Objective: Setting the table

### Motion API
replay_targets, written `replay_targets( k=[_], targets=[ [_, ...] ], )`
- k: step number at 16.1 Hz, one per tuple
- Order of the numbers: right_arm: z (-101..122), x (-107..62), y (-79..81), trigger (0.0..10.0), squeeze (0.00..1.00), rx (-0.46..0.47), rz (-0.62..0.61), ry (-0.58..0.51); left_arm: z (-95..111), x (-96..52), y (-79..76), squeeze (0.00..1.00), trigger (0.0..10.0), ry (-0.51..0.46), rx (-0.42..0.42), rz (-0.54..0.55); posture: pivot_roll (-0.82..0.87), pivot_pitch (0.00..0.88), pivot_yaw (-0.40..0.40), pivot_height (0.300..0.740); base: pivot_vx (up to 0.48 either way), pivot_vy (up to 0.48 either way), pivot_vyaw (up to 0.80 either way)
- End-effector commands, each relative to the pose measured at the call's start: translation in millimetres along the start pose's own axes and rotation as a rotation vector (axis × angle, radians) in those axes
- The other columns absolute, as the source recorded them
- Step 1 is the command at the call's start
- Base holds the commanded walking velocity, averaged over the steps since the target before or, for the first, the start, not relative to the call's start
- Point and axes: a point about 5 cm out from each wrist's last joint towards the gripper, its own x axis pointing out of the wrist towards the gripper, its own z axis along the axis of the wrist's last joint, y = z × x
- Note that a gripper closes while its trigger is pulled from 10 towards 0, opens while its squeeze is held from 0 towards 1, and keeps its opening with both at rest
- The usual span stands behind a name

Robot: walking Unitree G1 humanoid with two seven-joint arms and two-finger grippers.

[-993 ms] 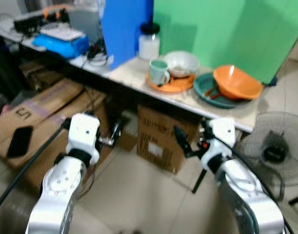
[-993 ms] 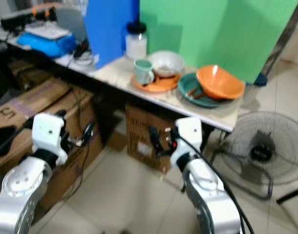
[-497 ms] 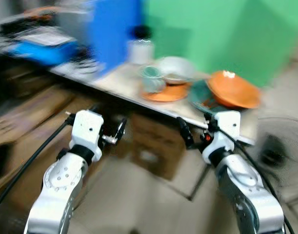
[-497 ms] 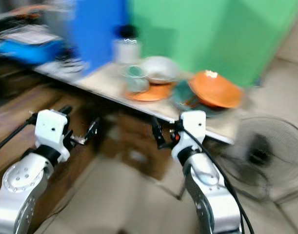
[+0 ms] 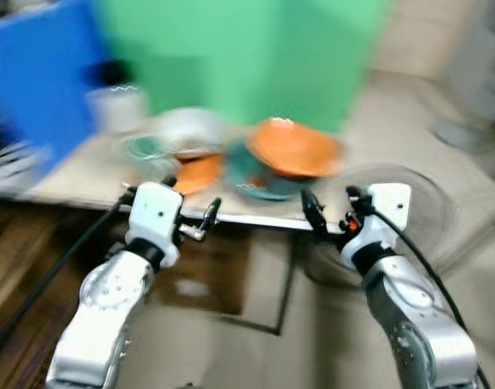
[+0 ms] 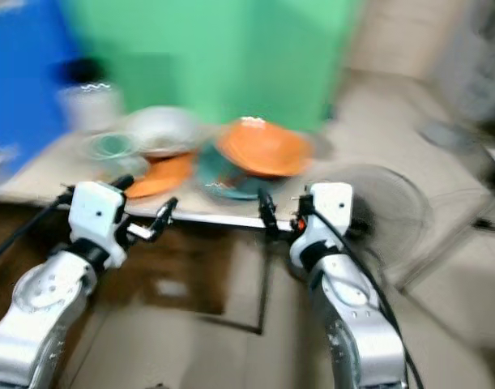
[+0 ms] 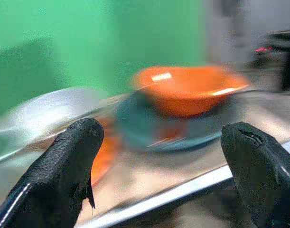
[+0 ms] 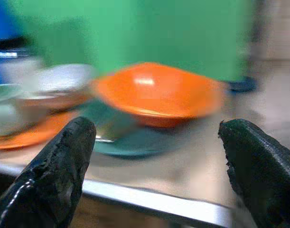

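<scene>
Camera has swung and closed on the desk (image 5: 93,174) since 1 s ago; all views blurred, consistent with walking. Orange bowl (image 5: 294,150) sits in the teal plate (image 5: 255,174), now centred ahead; the white bowl (image 5: 188,130) and cup (image 5: 146,148) lie beside them. Left pincer (image 5: 205,217) and right pincer (image 5: 312,215) hang before the desk edge, both spread, holding nothing. Judgement: approach nearly complete, no dish grasped yet.

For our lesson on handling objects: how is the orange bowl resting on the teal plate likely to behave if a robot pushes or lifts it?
The orange bowl looks rigid and glossy, so probably slippery to grip. It sits tilted on the teal plate, so a push would likely rock or slide it. It seems wide and shallow, so probably light.
</scene>
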Motion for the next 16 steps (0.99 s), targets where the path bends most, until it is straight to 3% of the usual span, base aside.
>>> replay_targets(
  k=[1, 13, 16],
  targets=[
    [4.4, 1.8, 2.3, 10.0, 1.0, 0.006, 0.008, -0.015, 0.4, -3.1, 3.9, 0.0, 10.0, 0.0, 0.017, 0.011, 0.14, 0.0, 0.002, 0.74, 0.315, 0.0, 0.0],
    [3.3, 7.9, 7.6, 10.0, 1.0, -0.018, 0.077, 0.011, -0.9, -4.5, 5.6, 0.0, 10.0, 0.003, 0.013, 0.033, 0.16, 0.0, -0.016, 0.74, 0.309, 0.0, 0.0],
    [3.1, 8.9, 8.5, 10.0, 1.0, -0.03, 0.089, 0.012, -0.6, -4.8, 5.6, 0.0, 10.0, 0.004, 0.018, 0.036, 0.16, 0.0, -0.018, 0.74, 0.304, 0.0, 0.8]
  ],
)
